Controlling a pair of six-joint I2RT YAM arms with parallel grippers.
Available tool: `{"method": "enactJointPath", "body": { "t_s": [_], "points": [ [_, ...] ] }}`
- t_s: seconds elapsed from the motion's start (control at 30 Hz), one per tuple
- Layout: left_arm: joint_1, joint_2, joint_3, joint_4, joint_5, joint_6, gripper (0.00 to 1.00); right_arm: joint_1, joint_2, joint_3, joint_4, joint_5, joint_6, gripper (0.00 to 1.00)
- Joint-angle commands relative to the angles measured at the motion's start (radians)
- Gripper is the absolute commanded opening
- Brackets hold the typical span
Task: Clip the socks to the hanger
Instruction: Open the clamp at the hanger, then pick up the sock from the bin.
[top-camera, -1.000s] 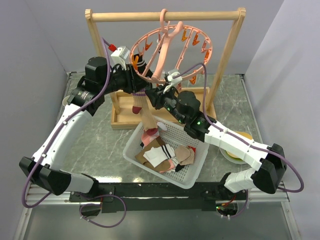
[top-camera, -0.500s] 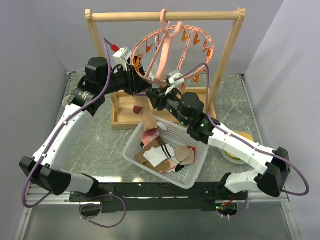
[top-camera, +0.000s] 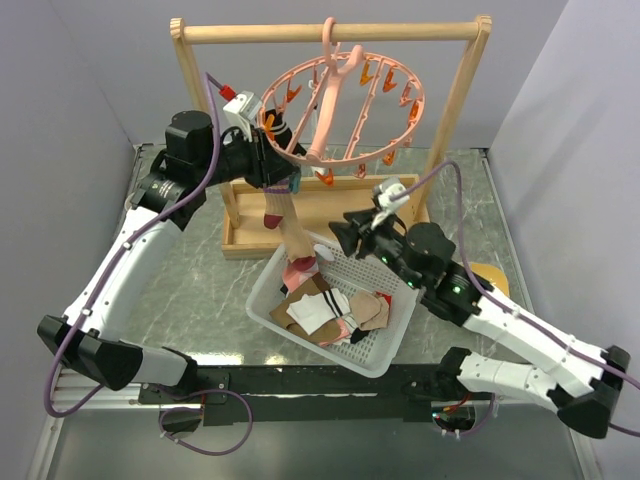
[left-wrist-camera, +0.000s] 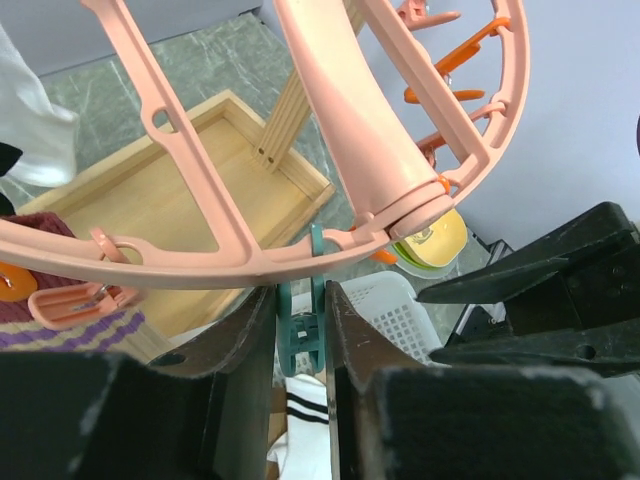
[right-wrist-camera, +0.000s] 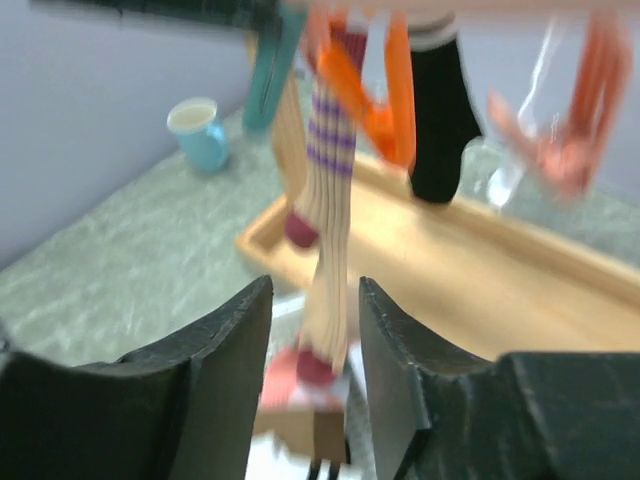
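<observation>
The salmon-pink ring hanger (top-camera: 322, 115) hangs by its hook from the wooden bar. My left gripper (top-camera: 283, 178) is at the ring's lower left rim and is shut on a teal clip (left-wrist-camera: 300, 335) under the hanger (left-wrist-camera: 340, 110). A tan sock (top-camera: 296, 238) and a maroon striped sock (top-camera: 272, 208) hang from that rim. My right gripper (top-camera: 342, 238) is open and empty, just right of the tan sock (right-wrist-camera: 325, 290) and apart from it. A black sock (right-wrist-camera: 438, 120) also hangs there. More socks, one white with black stripes (top-camera: 320, 310), lie in the basket.
The white mesh basket (top-camera: 385, 345) sits at the near middle. The wooden rack frame (top-camera: 458, 110) stands on a wooden tray base (top-camera: 245, 235). A yellow-green bowl (top-camera: 487, 275) is at the right. A blue cup (right-wrist-camera: 200, 130) stands at the left.
My right gripper has pulled back from the hanger, down and to the right, and is now empty. The hanger ring has shifted a little. My left gripper has stayed at the rim.
</observation>
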Motion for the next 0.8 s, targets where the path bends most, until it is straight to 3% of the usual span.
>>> {"method": "enactJointPath", "body": {
  "t_s": [0.0,0.3,0.5,0.63,0.77],
  "points": [
    [-0.002,0.005,0.065,0.025,0.055,0.065,0.01,0.031,-0.100,-0.063,-0.188,0.002,0.041,0.51],
    [0.047,0.063,0.192,0.019,0.101,0.182,0.01,0.146,-0.134,-0.191,-0.376,0.070,0.173,0.56],
    [0.086,0.088,0.215,0.019,0.101,0.199,0.01,0.185,-0.032,-0.215,-0.488,0.090,0.277,0.57],
    [0.092,0.091,0.200,0.022,0.109,0.196,0.01,0.186,0.064,-0.184,-0.603,0.065,0.443,0.58],
    [0.092,0.097,0.191,0.031,0.132,0.171,0.01,0.182,0.048,-0.248,-0.564,-0.005,0.563,0.68]
  ]
}}
